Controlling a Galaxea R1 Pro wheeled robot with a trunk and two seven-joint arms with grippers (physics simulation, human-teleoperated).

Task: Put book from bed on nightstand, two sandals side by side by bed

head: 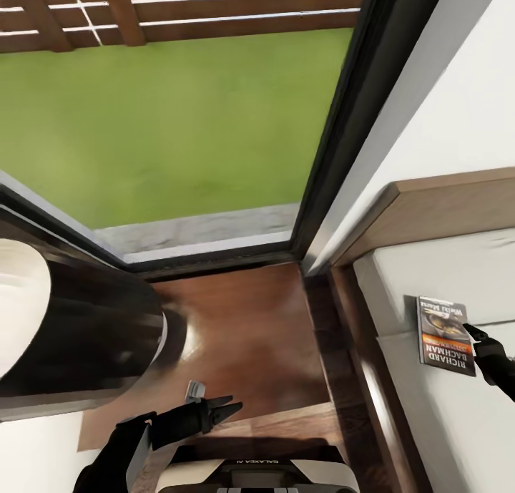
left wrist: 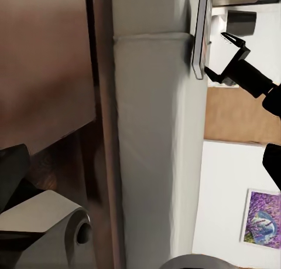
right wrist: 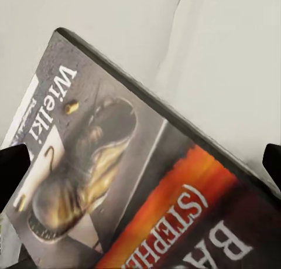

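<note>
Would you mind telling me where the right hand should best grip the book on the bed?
Probably across its long edges, from above: the book lies flat on the mattress, and the right hand is open straddling it.

Book (head: pixel 445 335) lies on bed (head: pixel 458 421) (window (head: pixel 179 106) left).

- Tall black-framed window (head: pixel 357 114) ahead, reaching down to floor level; bright green grass (head: pixel 172 121) outside, brown slatted fence (head: pixel 179 10) beyond it.
- Grey concrete strip (head: pixel 200 230) along the outer foot of the glass.
- White wall (head: pixel 458 85) to the right of the window, shaded grey along the window side.
- Glossy brown wood-plank floor (head: pixel 243 335), with a soft highlight near the window.
- Left wrist view: white wall (left wrist: pixel 222 187) carrying a purple-toned painting (left wrist: pixel 262 217); tan panel (left wrist: pixel 240 113) just beside it.
</note>
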